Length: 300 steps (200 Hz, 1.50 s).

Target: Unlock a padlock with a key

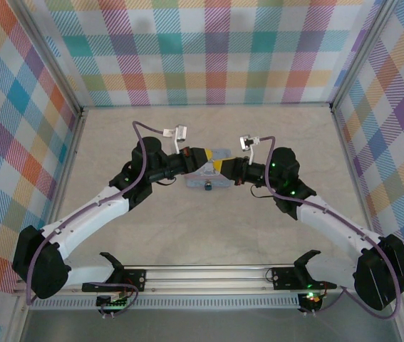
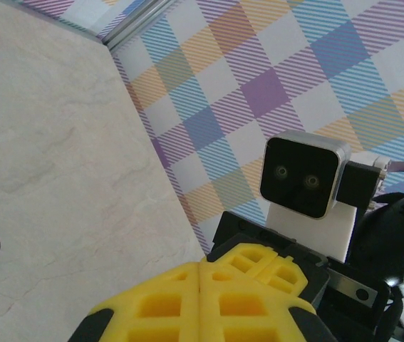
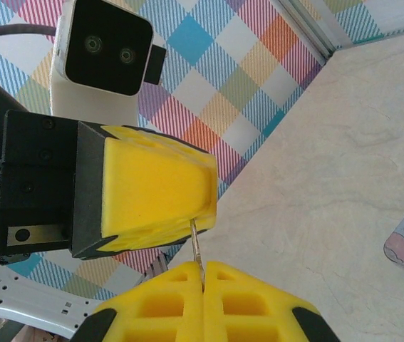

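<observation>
Two closed: left gripper; right gripper on key.

Bright, even light from overhead fills every view, laying only soft, faint shadows beneath the arms on the pale bench; the top view is sharp throughout, while in the wrist views the nearest yellow pads look slightly soft against the crisper plaid walls.

Pastel plaid walls around beige marbled tabletop, even light
</observation>
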Tool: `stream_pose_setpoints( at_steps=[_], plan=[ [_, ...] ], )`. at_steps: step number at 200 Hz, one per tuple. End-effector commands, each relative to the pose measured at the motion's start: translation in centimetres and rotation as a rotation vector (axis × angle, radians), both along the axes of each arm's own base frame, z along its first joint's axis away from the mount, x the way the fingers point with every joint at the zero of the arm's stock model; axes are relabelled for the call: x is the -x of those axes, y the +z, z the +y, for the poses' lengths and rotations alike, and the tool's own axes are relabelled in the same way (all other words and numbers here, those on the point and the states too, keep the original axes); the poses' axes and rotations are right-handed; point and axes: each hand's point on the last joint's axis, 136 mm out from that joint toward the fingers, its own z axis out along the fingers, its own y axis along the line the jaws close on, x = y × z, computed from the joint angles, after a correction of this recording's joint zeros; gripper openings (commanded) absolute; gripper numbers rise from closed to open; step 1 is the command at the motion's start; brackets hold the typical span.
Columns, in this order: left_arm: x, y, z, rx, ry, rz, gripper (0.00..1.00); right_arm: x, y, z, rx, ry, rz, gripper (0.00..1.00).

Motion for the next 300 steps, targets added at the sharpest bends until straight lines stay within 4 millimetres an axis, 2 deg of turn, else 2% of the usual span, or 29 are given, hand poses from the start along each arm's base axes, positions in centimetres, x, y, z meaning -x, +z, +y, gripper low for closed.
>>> stream_pose_setpoints(
  at_steps=[1,71,113,180,193,215,228,238,260,279,300],
  plan=[
    [0.9,-0.4,-0.8,0.007,-0.056,-0.001,0.0,0.3,2.8,-0.1,-0.035,-0.002,-0.096,0.0],
    [0.8,-0.5,-0.6,-0.005,-0.038,-0.002,0.0,0.2,2.9,-0.1,-0.03,-0.007,-0.096,0.0],
    [0.3,-0.3,-0.9,-0.002,-0.034,-0.002,0.0,0.3,1.8,0.8,-0.021,0.047,-0.051,0.0],
    [0.4,-1.0,0.2,-0.031,0.014,0.002,0.0,0.3,2.5,-0.7,0.004,-0.03,-0.1,0.0],
    [0.2,-1.3,0.5,-0.041,0.033,0.011,0.21,0.1,2.2,-0.6,0.013,-0.033,-0.093,0.0],
    [-0.1,-1.7,1.4,-0.054,0.072,0.018,0.23,-0.3,1.5,-1.0,0.046,-0.06,-0.084,0.0],
    [-0.4,-2.0,2.3,-0.07,0.107,0.023,0.35,-0.8,1.2,-1.6,0.083,-0.094,-0.077,0.0],
    [-0.5,-2.5,3.1,-0.093,0.14,0.029,0.4,-1.3,0.9,-2.3,0.121,-0.128,-0.074,0.0],
    [-0.9,-4.5,5.2,-0.193,0.221,0.065,0.61,-2.8,-0.2,-4.1,0.237,-0.23,-0.062,0.0],
    [-1.3,-6.8,7.2,-0.298,0.303,0.11,0.66,-4.4,-1.8,-5.7,0.363,-0.321,-0.046,0.0],
    [-2.0,-9.4,9.5,-0.4,0.397,0.167,0.87,-6.3,-4.0,-7.3,0.509,-0.415,-0.013,0.0]
  ],
)
